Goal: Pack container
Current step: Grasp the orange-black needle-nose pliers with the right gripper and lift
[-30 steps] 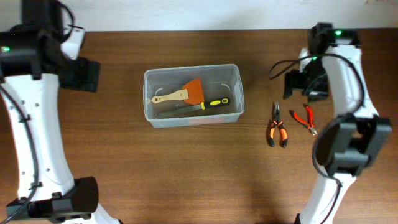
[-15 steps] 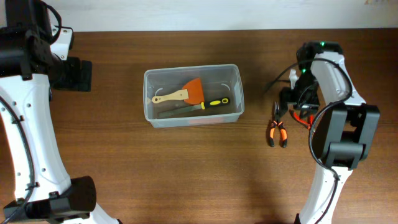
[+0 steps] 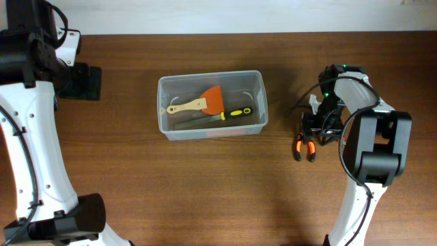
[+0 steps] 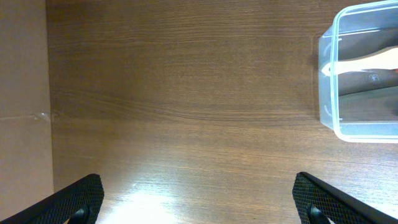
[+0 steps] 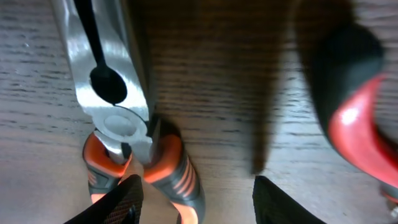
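Note:
The clear plastic container (image 3: 212,104) sits at the table's middle and holds an orange scraper with a wooden handle (image 3: 205,102) and a yellow-and-black tool (image 3: 229,115). Its corner shows in the left wrist view (image 4: 360,68). Orange-and-black pliers (image 3: 304,145) lie to its right, and they fill the right wrist view (image 5: 140,149). Red-handled cutters (image 5: 357,118) lie beside them. My right gripper (image 5: 194,202) is open, low over the table, one finger over the pliers' handle. My left gripper (image 4: 198,202) is open and empty, high at the far left.
A black cable (image 3: 300,102) loops by the right arm. The table's left edge (image 4: 48,93) shows in the left wrist view. Bare wood lies between the container and the pliers.
My right arm has swung down and toward the front, from behind the tools to right over the pliers and cutters. The left arm shifted slightly and then stayed still.

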`<action>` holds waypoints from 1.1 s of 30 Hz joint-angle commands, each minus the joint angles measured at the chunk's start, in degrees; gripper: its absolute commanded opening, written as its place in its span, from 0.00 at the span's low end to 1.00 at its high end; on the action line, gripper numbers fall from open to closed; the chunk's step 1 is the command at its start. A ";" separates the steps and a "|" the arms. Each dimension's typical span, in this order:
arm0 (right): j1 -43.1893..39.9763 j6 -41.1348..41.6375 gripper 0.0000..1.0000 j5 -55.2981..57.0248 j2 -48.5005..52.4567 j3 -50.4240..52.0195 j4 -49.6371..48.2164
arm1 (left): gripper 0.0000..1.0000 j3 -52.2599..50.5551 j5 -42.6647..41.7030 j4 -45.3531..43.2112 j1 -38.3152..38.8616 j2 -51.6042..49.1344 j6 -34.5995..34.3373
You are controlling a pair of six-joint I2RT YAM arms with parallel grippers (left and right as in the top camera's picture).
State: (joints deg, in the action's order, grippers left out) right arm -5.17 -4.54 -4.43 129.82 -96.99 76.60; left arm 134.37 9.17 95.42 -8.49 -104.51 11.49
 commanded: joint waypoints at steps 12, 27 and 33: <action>-0.09 3.56 0.42 2.99 -0.22 5.92 -7.80 | 0.99 -0.11 -0.59 0.24 -0.31 0.04 -0.74; 1.14 5.90 0.24 5.09 -0.22 13.60 -14.10 | 0.99 -0.11 -0.59 0.24 -0.31 0.04 -0.74; 1.14 5.86 0.05 3.06 -0.22 13.57 -13.35 | 0.99 -0.11 -0.59 0.24 -0.31 0.04 -0.74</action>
State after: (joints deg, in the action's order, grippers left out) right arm -4.08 1.19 0.14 123.57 -86.87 65.49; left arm 134.37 9.17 95.44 -8.51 -104.51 11.46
